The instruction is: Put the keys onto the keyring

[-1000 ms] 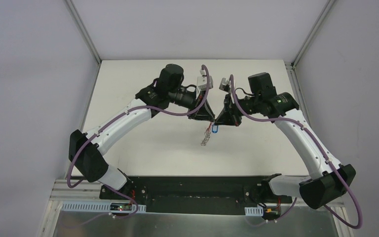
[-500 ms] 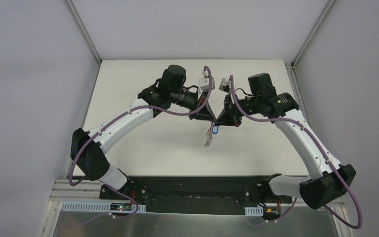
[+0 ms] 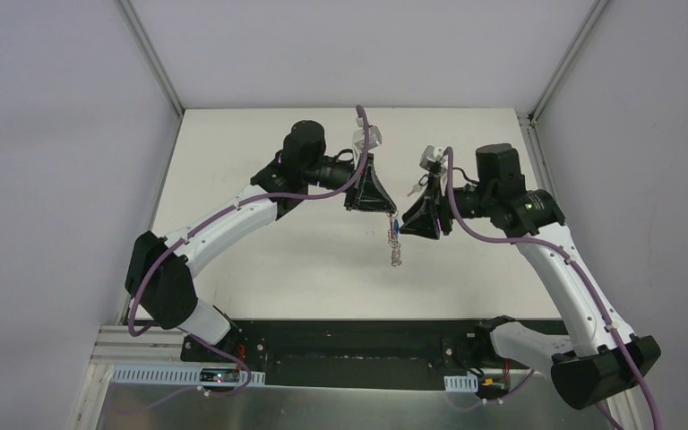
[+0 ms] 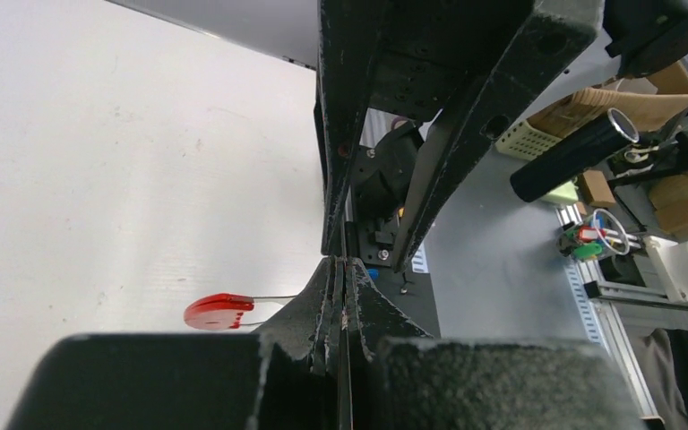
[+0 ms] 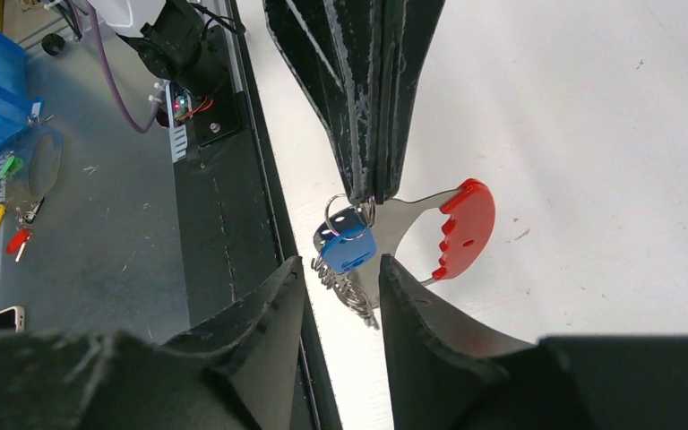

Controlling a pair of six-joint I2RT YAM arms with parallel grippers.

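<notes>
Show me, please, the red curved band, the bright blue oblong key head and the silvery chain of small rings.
Red curved band (image 5: 466, 228): right wrist view, its wide end.
Blue key head (image 5: 350, 249): right wrist view, centre.
Silvery ring chain (image 5: 340, 283): right wrist view, mid-length.

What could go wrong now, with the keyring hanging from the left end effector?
1. The red-tipped silver keyring hangs only from the pinch of the shut left end effector; a slip could drop it with the blue-headed key.
2. The open right end effector straddles the keyring's dangling chain of small metal rings; closing might snag that instead of the key.
</notes>
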